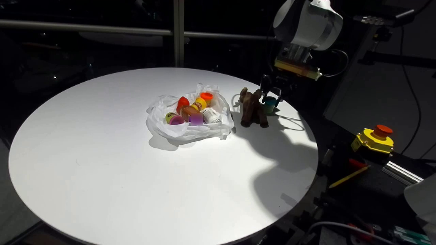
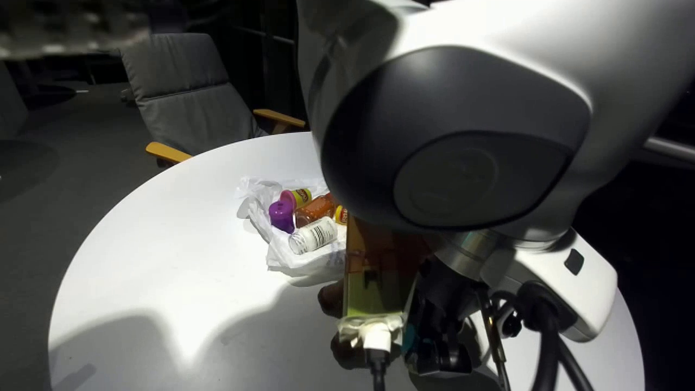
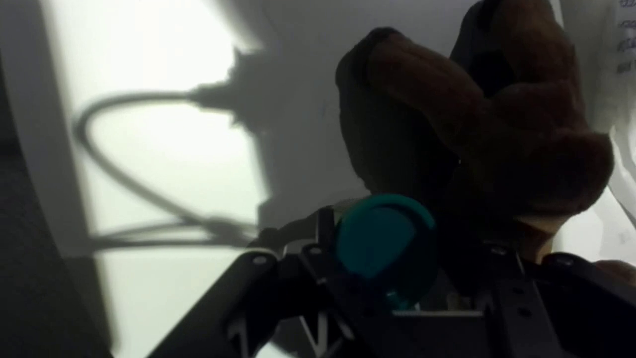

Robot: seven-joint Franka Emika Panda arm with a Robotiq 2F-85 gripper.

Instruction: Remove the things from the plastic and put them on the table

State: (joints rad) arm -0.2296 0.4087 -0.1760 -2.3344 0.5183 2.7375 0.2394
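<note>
A white plastic bag [image 1: 160, 127] lies open on the white round table [image 1: 136, 190]. It holds several things: a pink-lidded pot [image 1: 176, 119], a purple thing [image 1: 196, 119], an amber bottle [image 1: 188, 111], a white bottle [image 1: 211, 116], a red thing [image 1: 183, 102] and yellow [image 1: 199, 103] and orange-lidded [image 1: 206, 97] pots. Outside the bag, a teal-lidded tub [image 1: 269, 107] stands beside a brown animal figure [image 1: 251, 108]. My gripper [image 1: 271, 98] is down around the tub. In the wrist view the tub [image 3: 380, 233] sits between the open fingers, nearer the left one, with a dark gap at right.
The brown figure [image 3: 526, 124] is close against the tub and the gripper in the wrist view. The table edge [image 1: 315, 136] runs close by. A grey chair [image 2: 179, 92] stands behind the table. An emergency stop button [image 1: 374, 139] is on a dark side surface.
</note>
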